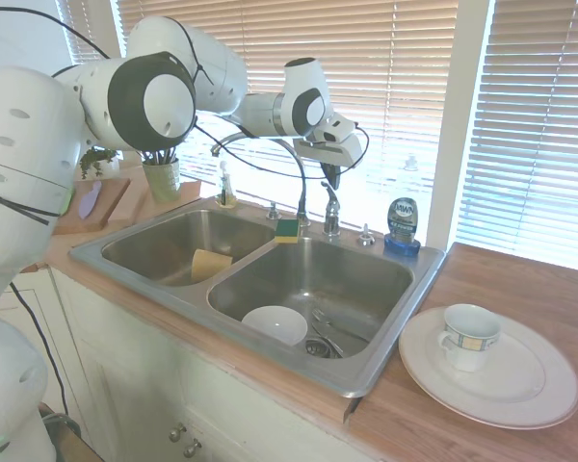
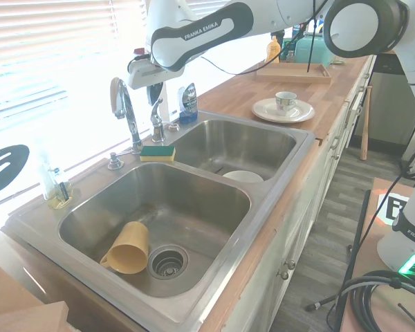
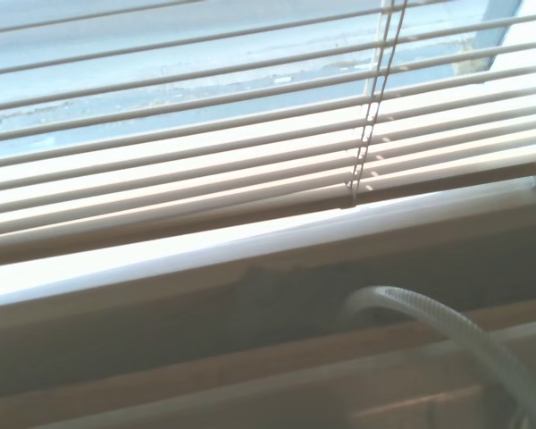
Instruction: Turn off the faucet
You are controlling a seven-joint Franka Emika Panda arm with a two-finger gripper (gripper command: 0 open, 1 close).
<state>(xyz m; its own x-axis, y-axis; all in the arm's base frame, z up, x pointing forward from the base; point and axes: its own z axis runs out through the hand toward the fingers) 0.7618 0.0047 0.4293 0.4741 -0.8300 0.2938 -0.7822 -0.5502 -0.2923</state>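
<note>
Your gripper hangs just above the faucet's lever handle, at the back of the double sink; in the second exterior view the gripper sits right over the handle. You cannot tell from either outside view whether the fingers are open or closed, or whether they touch the lever; they show only as a dark tip pointing down. The faucet stands on the sink's back ledge by the divider between the two basins, its arched spout rising just beside the short post that bears the lever. A yellow-and-green sponge lies on the ledge at the foot of the spout. The blue soap bottle stands on the ledge near the post, on the side away from the spout, and a small clear pump bottle stands at the far end of the ledge. A yellow cup lies on its side in one basin by the drain; a white bowl sits in the other. On the wooden counter beside the sink you have a white plate with a mug on it. The wrist view gives you only blinds, the sill, and a blurred curved arc.
</note>
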